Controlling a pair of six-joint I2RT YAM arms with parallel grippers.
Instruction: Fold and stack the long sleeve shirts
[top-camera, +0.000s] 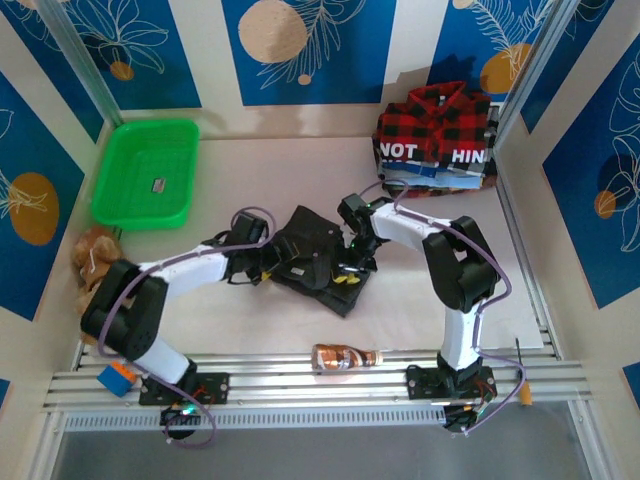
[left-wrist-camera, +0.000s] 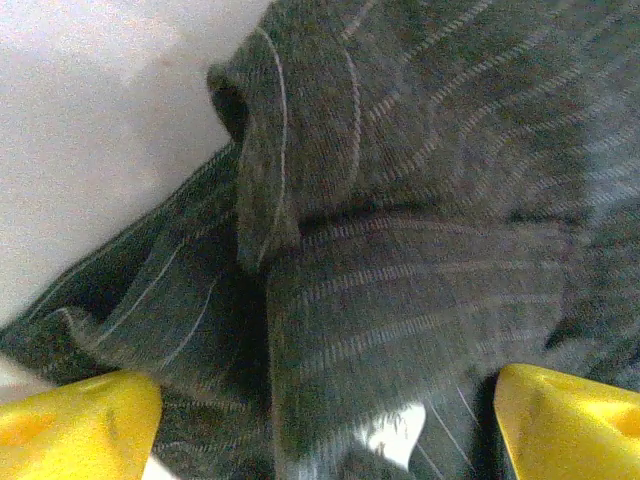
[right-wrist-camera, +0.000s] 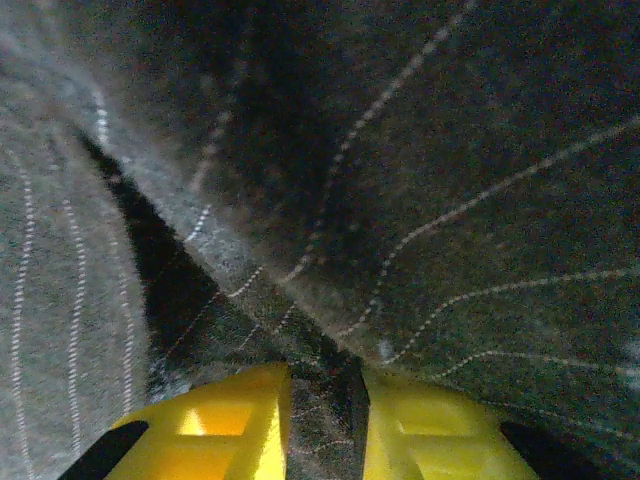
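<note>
Yellow fingers (right-wrist-camera: 235, 425) of the right gripper (right-wrist-camera: 327, 405) stand almost together, pinching a fold of the dark shirt (right-wrist-camera: 450, 180) between them. From above, this gripper sits at the shirt's near right edge.

The left gripper (left-wrist-camera: 320, 410) is spread wide. Its 2 fingers are far apart, with striped cloth lying loose between them. From above, it is at the shirt's left edge.

The dark shirt lies bunched in a compact heap at the middle of the table (top-camera: 300, 170), between the 2 arms. The plaid shirt (top-camera: 435, 118) lies folded on top of a pile in the far right corner, well apart from the dark one.

A green basket (top-camera: 150, 130) stands at the far left. A brown bottle (top-camera: 343, 356) lies on its side by the table's near edge.
</note>
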